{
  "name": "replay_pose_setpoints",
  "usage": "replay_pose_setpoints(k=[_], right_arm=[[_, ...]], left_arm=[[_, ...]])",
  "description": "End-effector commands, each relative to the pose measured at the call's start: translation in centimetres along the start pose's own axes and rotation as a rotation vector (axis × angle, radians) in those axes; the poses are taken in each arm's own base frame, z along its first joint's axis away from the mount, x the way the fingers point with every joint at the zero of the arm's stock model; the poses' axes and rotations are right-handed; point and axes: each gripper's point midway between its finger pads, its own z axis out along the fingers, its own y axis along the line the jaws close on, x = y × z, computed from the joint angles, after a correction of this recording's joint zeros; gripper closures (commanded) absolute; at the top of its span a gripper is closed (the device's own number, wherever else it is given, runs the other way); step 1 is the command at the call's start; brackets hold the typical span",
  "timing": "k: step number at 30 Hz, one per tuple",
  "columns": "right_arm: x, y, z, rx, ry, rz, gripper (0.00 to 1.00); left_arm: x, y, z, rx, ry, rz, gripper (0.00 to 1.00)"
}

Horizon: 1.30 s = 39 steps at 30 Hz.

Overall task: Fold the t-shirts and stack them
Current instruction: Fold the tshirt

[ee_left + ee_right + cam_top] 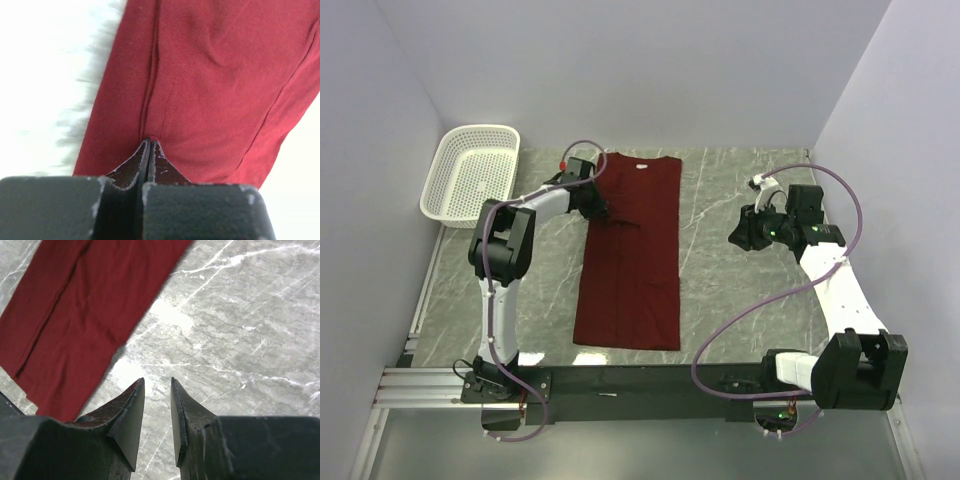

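A maroon t-shirt (pixel 630 260) lies as a long narrow strip down the middle of the marble table, collar at the far end. My left gripper (pixel 600 208) is at its left edge near the top, with the jaws pressed together. In the left wrist view the left gripper (pixel 150 141) pinches the t-shirt (pixel 215 90) at a crease that runs up from the tips. My right gripper (pixel 735 238) hovers over bare marble to the right of the shirt. The right wrist view shows the right gripper (pixel 157 382) open and empty, with the t-shirt (pixel 85 305) off to its left.
A white mesh basket (pixel 470 175) sits at the far left corner, close to the left arm's elbow. Grey marble table (pixel 740 290) shows on both sides of the shirt. Walls close in the left, back and right.
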Motion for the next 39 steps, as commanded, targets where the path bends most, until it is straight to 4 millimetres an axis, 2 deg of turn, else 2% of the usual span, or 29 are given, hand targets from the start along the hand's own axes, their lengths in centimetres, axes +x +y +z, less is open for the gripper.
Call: replay_pose_setpoints(k=[1,4,6,9,10,11,12,13,14,16,17,19,20,21,22,23,24,25,27,28,29,31,32,33,34,35,39], right_arm=[[-0.1,-0.1,0.0,-0.002,-0.003,-0.001,0.65],[0.1,-0.3,0.0,0.006,0.002,-0.003,0.65],[0.1,-0.4,0.0,0.008,0.003,-0.006,0.65],[0.3,-0.3,0.0,0.003,0.009,-0.014,0.64],[0.6,-0.2,0.0,-0.007,0.018,-0.029,0.60],[0.7,0.6,0.0,-0.053,0.018,-0.046,0.57],[0.7,1.0,0.0,-0.078,0.020,-0.064,0.54],[1.2,1.5,-0.1,-0.113,0.033,-0.103,0.49],[1.4,2.4,0.0,-0.149,0.041,-0.136,0.46],[2.2,3.6,0.0,-0.216,0.065,-0.243,0.41],[2.8,5.0,0.3,-0.266,0.087,-0.309,0.41],[4.7,7.8,0.5,-0.378,0.129,-0.512,0.39],[5.4,8.8,0.5,-0.421,0.130,-0.585,0.37],[7.3,10.6,0.7,-0.497,0.145,-0.658,0.32],[7.5,11.4,0.6,-0.524,0.102,-0.778,0.29],[8.1,12.1,0.6,-0.547,0.087,-0.836,0.25],[9.6,12.9,0.8,-0.581,0.095,-0.871,0.20],[9.8,14.4,1.0,-0.604,0.065,-0.958,0.18],[11.3,15.9,1.5,-0.626,0.080,-1.013,0.18],[11.7,17.4,2.0,-0.632,0.080,-1.069,0.18],[12.8,17.7,2.4,-0.632,0.107,-1.082,0.19],[13.7,18.4,3.1,-0.639,0.138,-1.090,0.21],[14.3,18.4,3.5,-0.621,0.166,-1.109,0.21],[14.7,18.7,3.7,-0.622,0.184,-1.122,0.22],[15.0,18.8,4.2,-0.618,0.201,-1.128,0.22],[15.5,19.4,4.3,-0.621,0.214,-1.157,0.23],[16.3,20.4,5.7,-0.619,0.272,-1.173,0.25]], left_arm=[[-0.1,6.0,0.1,-0.209,-0.025,-0.127,1.00],[-0.8,5.4,0.1,-0.166,-0.027,-0.158,0.99],[-1.7,3.8,-0.7,-0.116,-0.036,-0.144,0.98],[-3.4,1.0,-2.8,-0.036,-0.059,-0.089,0.91],[-3.7,0.2,-3.5,-0.006,-0.064,-0.069,0.82],[-4.9,-1.7,-5.7,0.052,-0.099,-0.041,0.76],[-4.9,-2.4,-6.9,0.089,-0.105,0.009,0.69],[-6.5,-4.8,-10.2,0.174,-0.175,0.049,0.57],[-6.9,-5.7,-12.0,0.213,-0.208,0.085,0.51],[-6.4,-6.1,-14.9,0.267,-0.246,0.199,0.40],[-6.4,-6.7,-18.2,0.309,-0.301,0.243,0.39],[-6.5,-6.1,-21.3,0.294,-0.376,0.365,0.38],[-6.8,-6.5,-24.9,0.313,-0.445,0.413,0.37],[-5.5,-4.6,-25.0,0.266,-0.434,0.483,0.37],[-5.4,-3.4,-26.0,0.224,-0.464,0.497,0.37],[-5.1,-3.0,-29.0,0.230,-0.522,0.509,0.36],[-3.4,-0.8,-28.4,0.184,-0.483,0.504,0.34],[-2.6,-0.2,-30.6,0.195,-0.514,0.486,0.29],[1.1,2.6,-29.6,0.177,-0.413,0.406,0.27],[2.2,3.2,-30.6,0.192,-0.415,0.362,0.27],[4.2,5.0,-29.4,0.168,-0.353,0.308,0.28],[7.4,6.6,-29.4,0.173,-0.266,0.174,0.29],[9.6,8.1,-28.2,0.156,-0.194,0.118,0.30],[11.0,8.4,-27.9,0.167,-0.147,0.022,0.31],[12.1,8.7,-28.1,0.189,-0.125,-0.015,0.36],[13.7,10.0,-27.2,0.169,-0.080,-0.060,0.38],[16.8,11.2,-26.7,0.175,0.007,-0.248,0.41]])
